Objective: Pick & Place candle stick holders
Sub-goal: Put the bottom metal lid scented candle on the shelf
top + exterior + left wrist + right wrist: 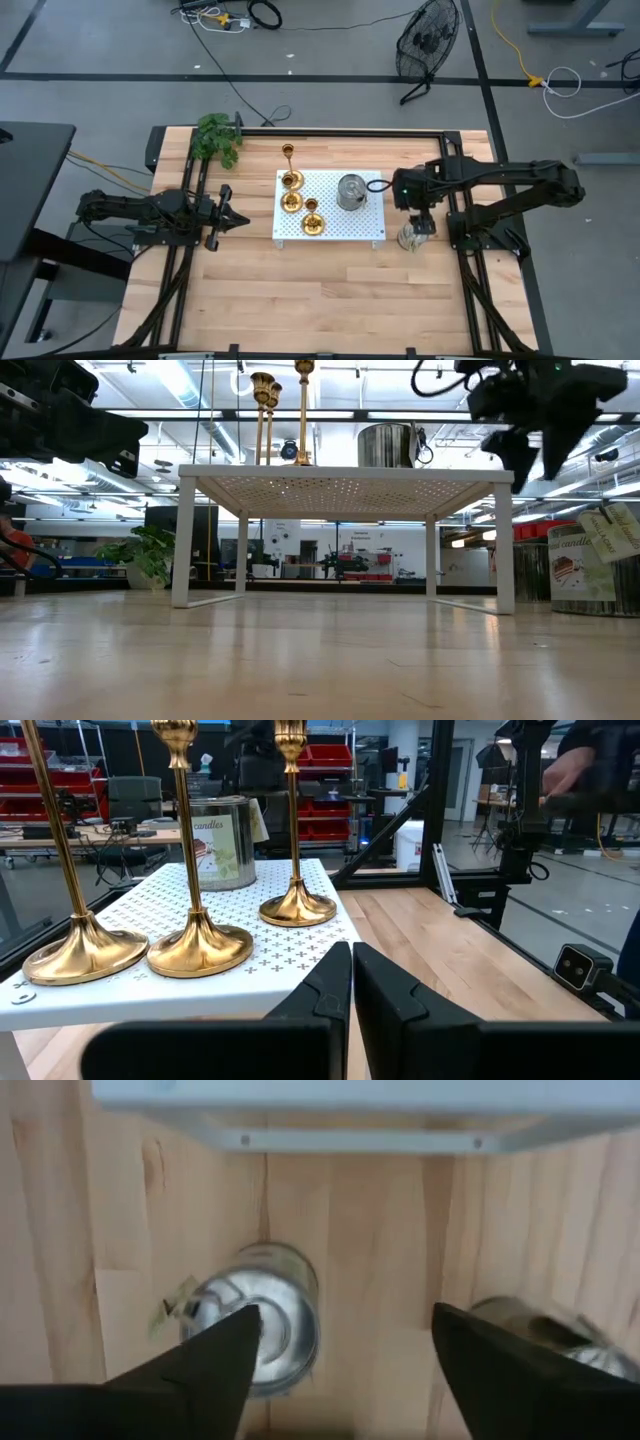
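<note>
Standing on white rack (345, 225), candle stick holders (291, 181) beside left end effector (240, 219).

In the left wrist view we lose the leftmost candle stick holder (75, 945) at the top edge: its cup is cut off. In the low view the stand's top (345, 478) hides the holders' bases, and the frame crops at most the top of the tallest one's cup at upper centre. In the right wrist view a second tin (545, 1342) at lower right is blurred and partly behind a finger (520, 1380).
</note>
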{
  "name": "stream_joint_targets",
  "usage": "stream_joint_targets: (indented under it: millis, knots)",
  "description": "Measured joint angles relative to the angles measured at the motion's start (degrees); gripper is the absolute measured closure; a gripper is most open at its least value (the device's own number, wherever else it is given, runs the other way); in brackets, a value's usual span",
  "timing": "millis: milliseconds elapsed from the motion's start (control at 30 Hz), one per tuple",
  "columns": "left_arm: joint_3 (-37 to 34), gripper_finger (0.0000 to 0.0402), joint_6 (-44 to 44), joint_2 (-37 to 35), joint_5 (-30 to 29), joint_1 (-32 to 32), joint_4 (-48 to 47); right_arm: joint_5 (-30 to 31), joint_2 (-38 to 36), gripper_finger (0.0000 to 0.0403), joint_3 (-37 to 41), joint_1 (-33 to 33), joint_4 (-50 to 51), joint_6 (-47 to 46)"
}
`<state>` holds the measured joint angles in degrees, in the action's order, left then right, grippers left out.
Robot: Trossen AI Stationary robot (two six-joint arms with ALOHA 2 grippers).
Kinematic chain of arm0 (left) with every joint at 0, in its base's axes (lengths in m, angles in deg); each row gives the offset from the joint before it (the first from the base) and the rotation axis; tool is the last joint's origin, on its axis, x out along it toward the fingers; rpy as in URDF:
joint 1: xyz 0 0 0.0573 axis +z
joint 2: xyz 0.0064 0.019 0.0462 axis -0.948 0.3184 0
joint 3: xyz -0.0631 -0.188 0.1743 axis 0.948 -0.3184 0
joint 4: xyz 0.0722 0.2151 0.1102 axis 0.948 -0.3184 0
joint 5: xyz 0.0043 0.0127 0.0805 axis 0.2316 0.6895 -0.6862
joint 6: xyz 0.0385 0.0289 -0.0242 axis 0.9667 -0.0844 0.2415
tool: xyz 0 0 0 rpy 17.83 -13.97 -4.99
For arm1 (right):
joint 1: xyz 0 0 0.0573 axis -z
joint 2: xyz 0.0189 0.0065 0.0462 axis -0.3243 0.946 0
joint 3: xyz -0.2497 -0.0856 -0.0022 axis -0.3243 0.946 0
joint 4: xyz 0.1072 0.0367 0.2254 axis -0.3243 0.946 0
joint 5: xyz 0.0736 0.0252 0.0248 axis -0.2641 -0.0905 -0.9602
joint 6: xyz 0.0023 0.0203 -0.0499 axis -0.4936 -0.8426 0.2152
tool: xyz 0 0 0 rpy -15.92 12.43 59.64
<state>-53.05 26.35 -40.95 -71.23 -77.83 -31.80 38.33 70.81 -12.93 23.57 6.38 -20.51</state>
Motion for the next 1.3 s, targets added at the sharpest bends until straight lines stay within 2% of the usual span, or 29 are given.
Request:
stream_joint_targets:
  millis: [233,433,1300]
  knots:
    - [0.0,0.0383,0.0,0.0,0.0,0.0,0.0,-4.2,-0.1,0.0044,2.7,-0.4,-0.3,-1.4]
    - [0.0,0.0383,0.0,0.0,0.0,0.0,0.0,-5.5,-0.1,0.0017,2.7,-1.3,-0.4,-2.3]
    - [0.0,0.0383,0.0,0.0,0.0,0.0,0.0,-5.7,-0.1,0.0014,2.7,-6.9,-3.2,-2.4]
